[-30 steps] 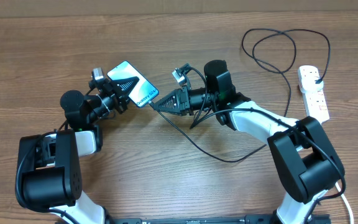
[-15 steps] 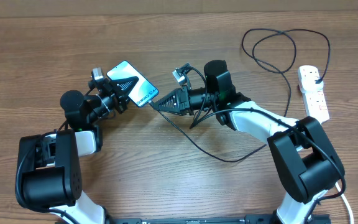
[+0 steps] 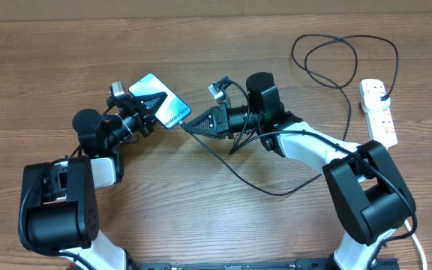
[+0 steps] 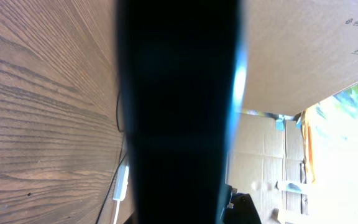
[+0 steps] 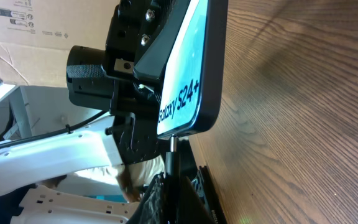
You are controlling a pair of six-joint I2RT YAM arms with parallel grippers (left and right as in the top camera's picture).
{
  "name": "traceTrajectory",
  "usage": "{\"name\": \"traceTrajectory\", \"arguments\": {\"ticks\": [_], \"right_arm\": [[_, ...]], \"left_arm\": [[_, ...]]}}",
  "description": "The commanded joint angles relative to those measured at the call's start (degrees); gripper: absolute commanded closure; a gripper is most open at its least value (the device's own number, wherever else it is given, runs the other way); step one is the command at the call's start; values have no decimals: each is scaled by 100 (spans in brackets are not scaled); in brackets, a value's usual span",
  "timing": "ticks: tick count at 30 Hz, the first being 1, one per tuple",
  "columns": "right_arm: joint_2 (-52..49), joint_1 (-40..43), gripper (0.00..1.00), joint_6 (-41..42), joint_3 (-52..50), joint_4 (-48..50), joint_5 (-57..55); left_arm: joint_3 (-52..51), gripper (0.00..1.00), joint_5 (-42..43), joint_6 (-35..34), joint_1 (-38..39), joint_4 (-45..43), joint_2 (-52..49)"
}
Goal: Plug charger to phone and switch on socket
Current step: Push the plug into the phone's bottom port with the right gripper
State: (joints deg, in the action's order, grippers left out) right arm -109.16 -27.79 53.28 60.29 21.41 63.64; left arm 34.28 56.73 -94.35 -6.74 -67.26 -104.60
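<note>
My left gripper (image 3: 142,114) is shut on the phone (image 3: 160,100), holding it tilted above the table with its light-blue screen up. In the left wrist view the phone's dark back (image 4: 179,112) fills the middle. My right gripper (image 3: 195,124) is shut on the charger's connector end (image 5: 173,163). The metal tip meets the phone's bottom edge (image 5: 194,87), where the text "Galaxy S24+" shows. The black charger cable (image 3: 276,191) loops over the table to its plug in the socket (image 3: 377,111), a white power strip at the right.
Cable loops (image 3: 336,60) lie at the back right near the power strip. Cardboard boxes (image 4: 303,50) stand beyond the table's far edge. The power strip's white cord (image 3: 418,247) runs down the right side.
</note>
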Motion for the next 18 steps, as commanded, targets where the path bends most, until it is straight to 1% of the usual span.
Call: {"name": "traceTrajectory", "arguments": {"ticks": [1, 18], "right_arm": [[-48, 22, 96, 39, -22, 44, -216], [-48, 162, 96, 74, -22, 44, -210]], "left_arm": [[114, 96, 140, 90, 50, -48, 118], [114, 95, 140, 90, 50, -48, 120]]}}
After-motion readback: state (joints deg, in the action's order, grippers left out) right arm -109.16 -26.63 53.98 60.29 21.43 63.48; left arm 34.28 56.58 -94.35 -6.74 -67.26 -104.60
